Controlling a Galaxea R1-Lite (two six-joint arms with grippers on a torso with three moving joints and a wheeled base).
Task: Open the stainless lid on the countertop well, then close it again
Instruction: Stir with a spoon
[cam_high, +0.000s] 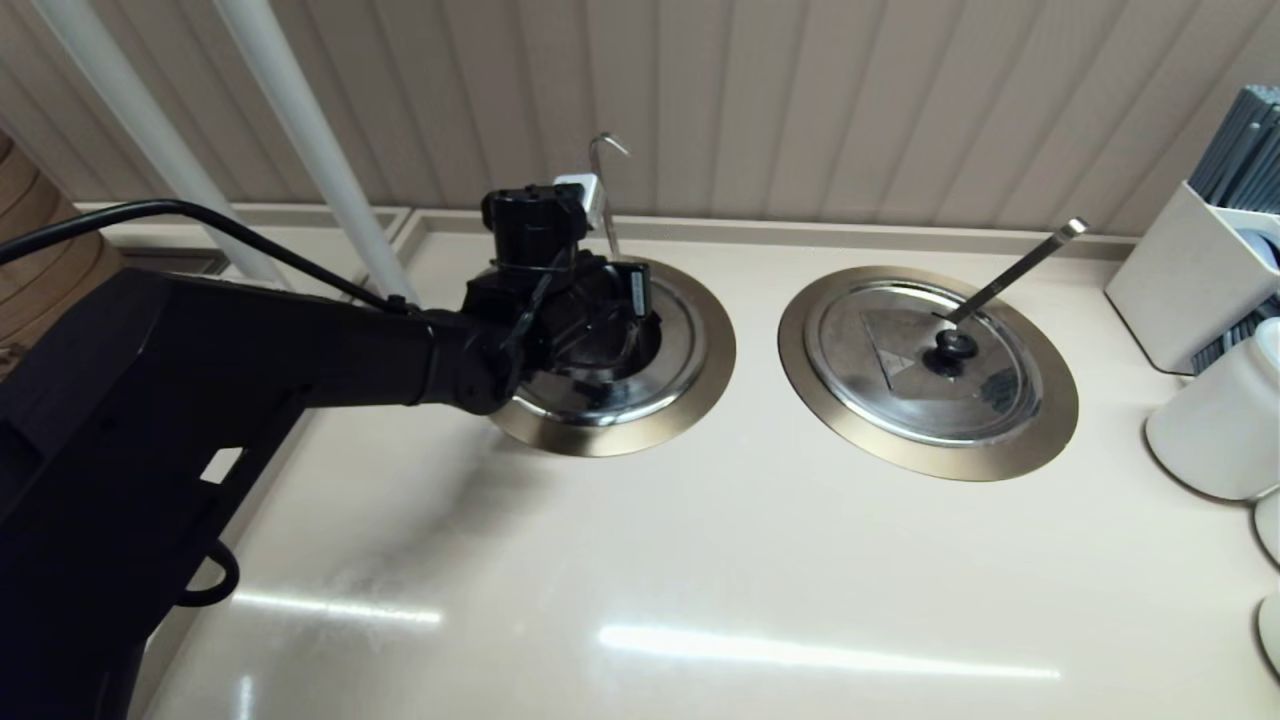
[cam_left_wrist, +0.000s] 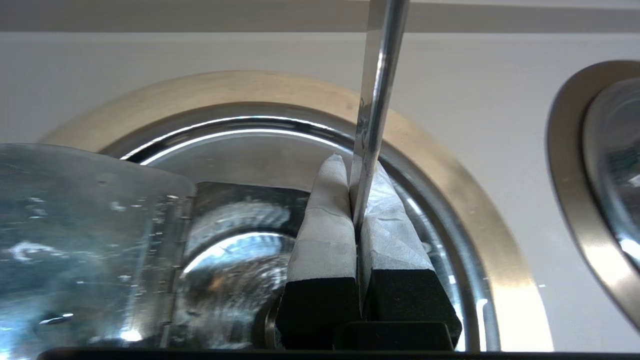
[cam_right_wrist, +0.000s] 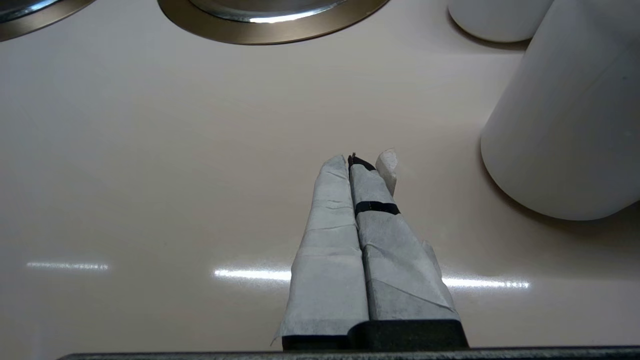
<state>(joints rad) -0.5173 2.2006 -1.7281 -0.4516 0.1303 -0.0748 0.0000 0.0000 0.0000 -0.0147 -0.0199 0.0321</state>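
Stainless lid (cam_high: 672, 345), worktop's back-left: stiff, slick; take by knob. Left gripper (cam_left_wrist: 356, 200) fingers closed on ladle handle; right gripper (cam_right_wrist: 357, 167) shut, empty.

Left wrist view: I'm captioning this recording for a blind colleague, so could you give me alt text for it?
The left gripper has its taped fingers shut on the thin steel ladle handle, which rises out of the round well with its wide bronze ring. A shiny steel lid fills the near side of the picture, and the edge of a second well shows at one side.

A food-service counter: 2 lidded wells (cam_high: 930, 365) with ladles, chopstick holder (cam_high: 1195, 270)
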